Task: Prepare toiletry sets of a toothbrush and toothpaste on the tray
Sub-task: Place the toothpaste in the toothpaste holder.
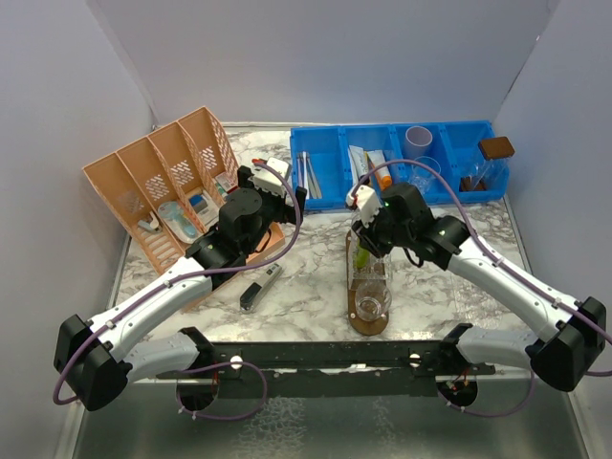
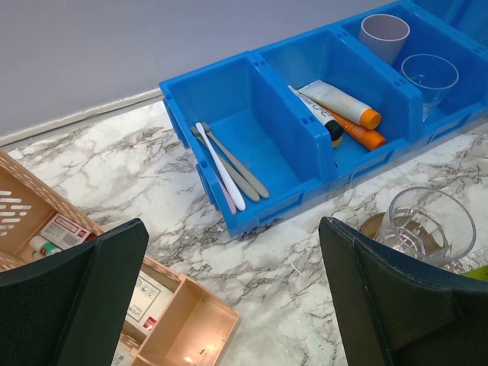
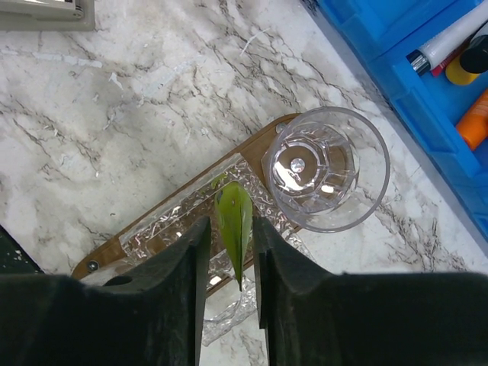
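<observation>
Marble table (image 1: 316,287) with a blue bin (image 1: 325,199), an orange basket (image 1: 124,191) and the wooden tray (image 3: 103,253).
Left gripper (image 2: 232,236) hangs with jaws spread wide, empty, between bin and basket. Right gripper (image 3: 231,229) sits over the tray, jaws parted only narrowly, with the lime green tube (image 3: 235,221) upright in the gap and barely clear of either finger. Just beside it an empty clear tumbler (image 3: 326,169) stands on the tray's end.

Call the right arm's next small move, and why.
Probably open the right gripper fully, then lift straight up. Its fingers closely flank the lime green tube, which appears to point down into a clear tumbler on the tray. I can't tell whether they grip it.
</observation>
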Controlling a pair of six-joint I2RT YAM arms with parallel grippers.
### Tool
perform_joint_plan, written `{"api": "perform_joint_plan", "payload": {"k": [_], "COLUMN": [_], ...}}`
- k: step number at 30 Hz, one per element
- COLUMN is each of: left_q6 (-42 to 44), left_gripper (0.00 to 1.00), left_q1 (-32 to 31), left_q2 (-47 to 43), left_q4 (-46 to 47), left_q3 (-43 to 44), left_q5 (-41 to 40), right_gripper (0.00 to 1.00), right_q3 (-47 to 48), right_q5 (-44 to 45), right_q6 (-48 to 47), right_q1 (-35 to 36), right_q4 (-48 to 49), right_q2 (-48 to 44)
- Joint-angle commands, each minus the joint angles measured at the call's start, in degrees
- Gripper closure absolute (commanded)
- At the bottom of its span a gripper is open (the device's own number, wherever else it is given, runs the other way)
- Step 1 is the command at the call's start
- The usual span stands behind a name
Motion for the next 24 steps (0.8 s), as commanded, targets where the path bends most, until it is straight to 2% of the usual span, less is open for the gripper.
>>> {"api": "perform_joint_plan", "payload": {"k": [1, 4, 9, 13, 15, 18, 24], "left_q6": [-0.93, -0.98, -1.08, -1.07, -0.94, -0.71, -1.25], "left_gripper": [0.01, 0.01, 0.01, 0.01, 0.01, 0.01, 0.01], "left_q1": [0.31, 0.31, 0.31, 0.31, 0.39, 0.49, 1.09], "left_q2": [-0.47, -0.56, -0.43, -0.15, -0.06, 0.05, -0.74], "left_q4": [0.8, 0.79, 0.9, 0.73, 0.67, 0.58, 0.31], "left_q3": [2.08, 2.08, 2.08, 2.16, 2.19, 2.21, 2.52], "left_q5": [1.24, 1.19, 1.1, 1.03, 0.66, 0.24, 1.05], "right_gripper": [0.69, 0.65, 0.59, 0.55, 0.55, 0.55, 0.58], "right_q3": [4.59, 7.11, 10.11, 12.56, 14.8, 18.84, 24.58], "right_q5": [0.25, 2.45, 13.8, 26.04, 28.36, 27.02, 13.0], "right_q6": [1.28, 3.66, 9.25, 12.47, 13.81, 16.68, 19.81], "right_q1": [0.29, 0.31, 0.31, 0.02, -1.21, -5.27, -14.61], "right_q4": [-1.1, -0.1, 5.0, 7.01, 7.05, 6.7, 10.89], "right_q2": [-2.67, -4.71, -5.95, -0.39, 3.89, 10.47, 22.7]}}
